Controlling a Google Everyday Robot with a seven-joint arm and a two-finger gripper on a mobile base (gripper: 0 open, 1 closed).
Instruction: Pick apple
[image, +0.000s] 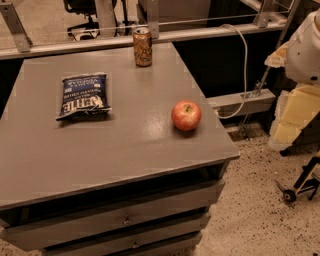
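Observation:
The apple (186, 115) is round and red with yellowish patches and a stem dimple on top. It sits on the grey cabinet top (125, 140), near its right edge. Part of my white arm (306, 47) shows at the upper right edge of the camera view, off to the right of the cabinet and well away from the apple. The gripper itself is in view.
A soda can (142, 47) stands at the back edge of the cabinet top. A dark blue chip bag (83, 95) lies flat on the left. Drawers (120, 220) are below. My gripper's yellowish fingers (295, 115), a cable (243, 60) and a black wheeled frame (300, 187) are on the right.

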